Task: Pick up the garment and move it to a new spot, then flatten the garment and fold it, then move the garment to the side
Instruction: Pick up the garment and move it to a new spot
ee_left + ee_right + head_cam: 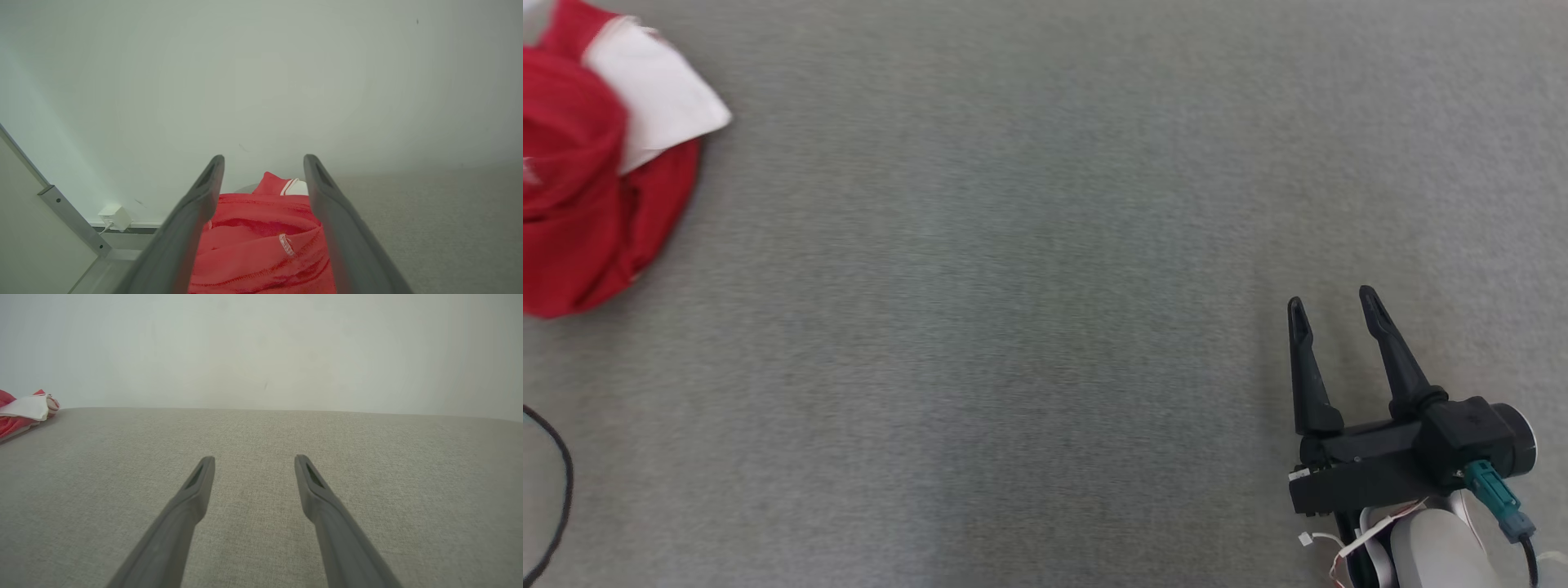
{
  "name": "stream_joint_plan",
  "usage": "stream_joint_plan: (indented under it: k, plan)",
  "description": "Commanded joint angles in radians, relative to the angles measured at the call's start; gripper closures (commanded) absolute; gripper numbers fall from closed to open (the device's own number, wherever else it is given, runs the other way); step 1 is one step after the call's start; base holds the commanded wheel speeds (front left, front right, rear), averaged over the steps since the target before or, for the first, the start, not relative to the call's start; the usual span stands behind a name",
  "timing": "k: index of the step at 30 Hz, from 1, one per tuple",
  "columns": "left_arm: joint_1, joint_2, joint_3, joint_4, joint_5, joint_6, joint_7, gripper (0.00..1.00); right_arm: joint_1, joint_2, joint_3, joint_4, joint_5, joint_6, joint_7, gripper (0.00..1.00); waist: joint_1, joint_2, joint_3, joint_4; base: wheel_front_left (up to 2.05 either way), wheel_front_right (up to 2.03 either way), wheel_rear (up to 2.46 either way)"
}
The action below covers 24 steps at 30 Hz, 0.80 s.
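Note:
The garment is a crumpled red heap with a white part, lying at the far left of the grey fabric surface in the head view. In the left wrist view the red garment shows between and beyond the spread fingers of my left gripper, which is open; I cannot tell whether the fingers touch the cloth. My right gripper rests low at the right, open and with nothing in it, far from the garment. From the right wrist view my right gripper points over bare surface, and the garment lies at the far left edge.
A black cable curves at the head view's lower left edge. Behind the surface rises a pale wall. The left wrist view shows a white plug box and a metal frame rail by the wall.

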Motion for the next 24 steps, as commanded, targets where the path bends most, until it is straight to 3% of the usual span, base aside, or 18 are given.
stream_joint_plan:
  k: [1,10,17,21,22,23,24]
  plan:
    - [-0.018,0.014,-0.010,0.016,-0.018,0.002,0.014,0.00,-0.008,0.002,-0.001,-0.006,-0.005,-0.002,-0.001,0.00,-0.0003,-0.0003,0.092,-0.101,0.00,0.00,0.00]
    - [-0.076,0.164,-0.163,0.163,-0.087,0.002,0.136,0.00,-0.011,0.008,-0.007,-0.027,0.003,-0.002,-0.001,0.00,-0.0003,-0.0003,0.109,-0.159,0.00,0.00,0.00]
    - [-0.098,0.227,-0.254,0.285,-0.107,0.002,0.218,0.00,-0.010,0.009,-0.003,-0.029,0.010,-0.002,-0.001,0.00,-0.0003,-0.0003,0.107,-0.180,0.00,0.00,0.00]
    - [-0.113,0.230,-0.280,0.351,-0.154,0.002,0.272,0.00,-0.004,0.010,-0.003,-0.030,0.012,-0.002,-0.001,0.00,-0.0003,-0.0003,0.102,-0.183,0.00,0.00,0.00]
    - [-0.118,0.229,-0.287,0.364,-0.158,0.002,0.282,0.35,-0.002,0.010,-0.003,-0.028,0.012,-0.002,-0.001,0.00,-0.0003,-0.0003,0.099,-0.182,0.00,0.00,0.00]
    - [-0.124,0.228,-0.295,0.371,-0.157,0.002,0.282,0.78,0.001,0.010,-0.003,-0.026,0.012,-0.002,-0.001,0.00,-0.0003,-0.0003,0.096,-0.180,0.00,0.00,0.00]
    - [-0.128,0.227,-0.301,0.375,-0.162,0.002,0.273,1.00,0.003,0.010,-0.002,-0.025,0.013,-0.002,-0.001,0.00,-0.0003,-0.0003,0.092,-0.178,0.00,0.00,0.00]
